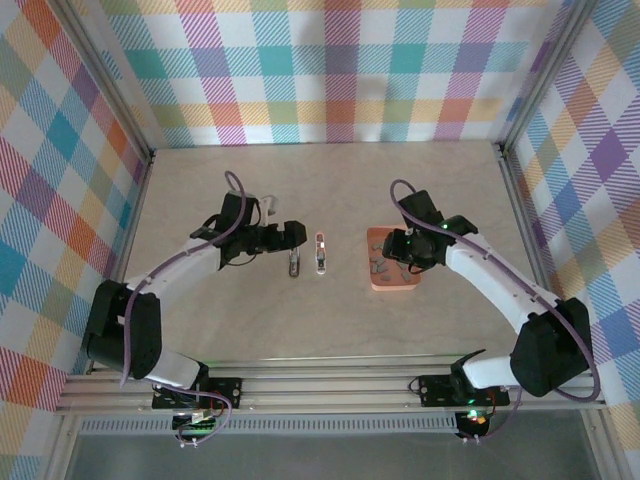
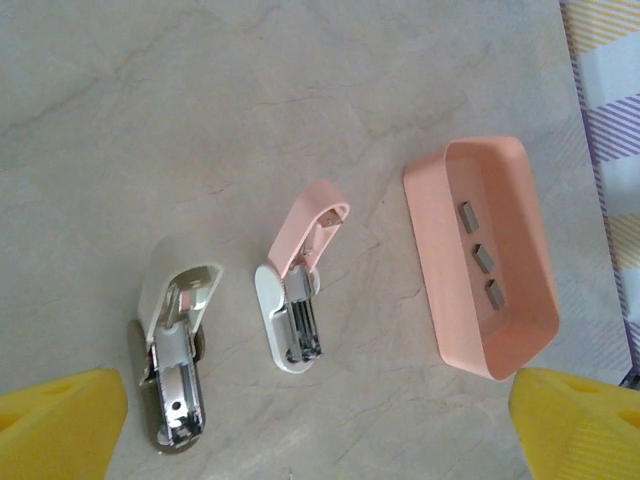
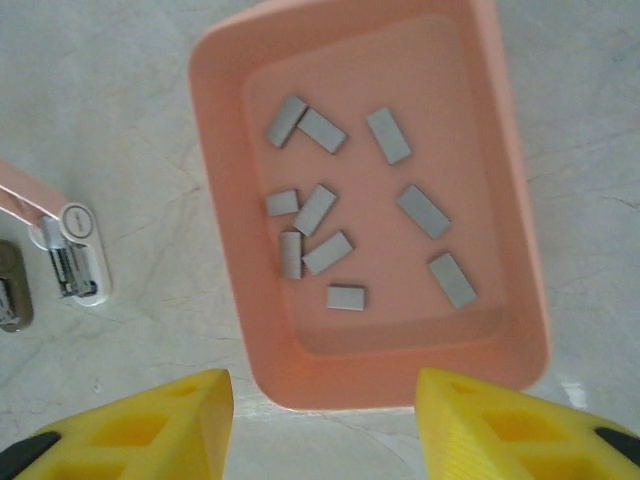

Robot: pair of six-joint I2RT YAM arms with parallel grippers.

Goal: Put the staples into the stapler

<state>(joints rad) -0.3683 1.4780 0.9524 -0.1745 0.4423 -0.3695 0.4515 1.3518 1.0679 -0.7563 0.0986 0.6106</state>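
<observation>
Stapler, mini, pale pink-and-white plastic (image 2: 300,290): lying mid-table, lid flipped up, apparently not yet loaded. Staples, dull-grey metal strips (image 3: 315,210): all loose in the shallow orange plastic tray (image 3: 520,240) near its right. Your right gripper (image 3: 325,425): above the tray, jaws apart, empty. Left gripper (image 2: 320,430): spread wide, empty. Picking and loading remain.

Table (image 2: 250,100): stapler (image 2: 295,300); grey stapler (image 2: 175,370); tray (image 2: 430,270).

Dull grey metal staples (image 3: 315,208), smooth matt plastic tray (image 3: 215,200), plastic stapler (image 2: 297,288) with shiny metal, smooth marbled tabletop (image 2: 250,100)
</observation>
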